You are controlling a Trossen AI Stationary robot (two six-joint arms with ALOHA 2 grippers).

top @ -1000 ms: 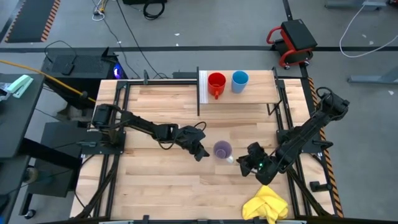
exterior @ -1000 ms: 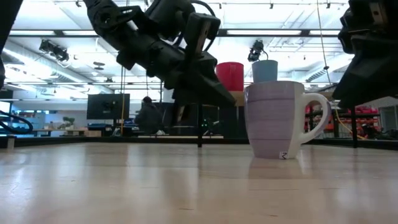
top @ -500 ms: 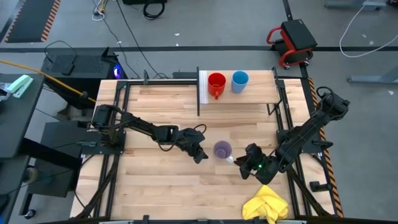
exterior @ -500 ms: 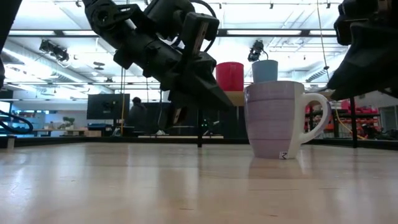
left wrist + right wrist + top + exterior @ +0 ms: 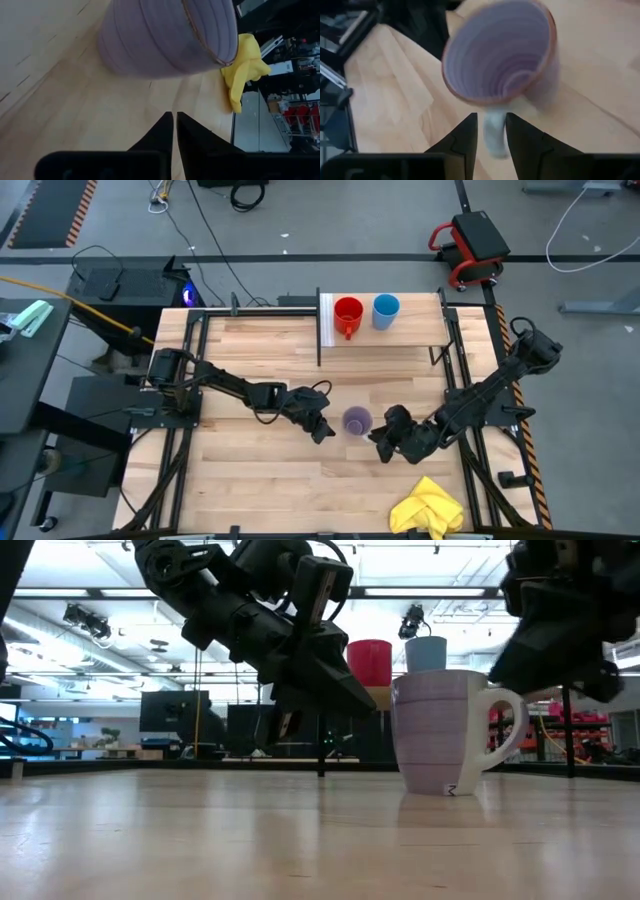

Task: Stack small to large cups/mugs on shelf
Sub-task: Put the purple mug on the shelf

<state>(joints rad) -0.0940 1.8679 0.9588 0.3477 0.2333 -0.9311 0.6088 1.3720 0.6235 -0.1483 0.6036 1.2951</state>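
Mid-table: purple cup point(image 5: 357, 420) upright | R pincer point(image 5: 491, 131) parted astride handle | L pincer point(image 5: 174, 131) closed, beside.

You get bright, even light from ceiling lamps. The purple cup point(image 5: 502, 55) just past the right arm's jaws looks blurry. The surface point(image 5: 200, 840) shines softly, with faint shadows.

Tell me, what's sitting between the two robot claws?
The purple mug stands between the shut left gripper and the open right gripper, seen from above. Its handle sits between the right fingers.
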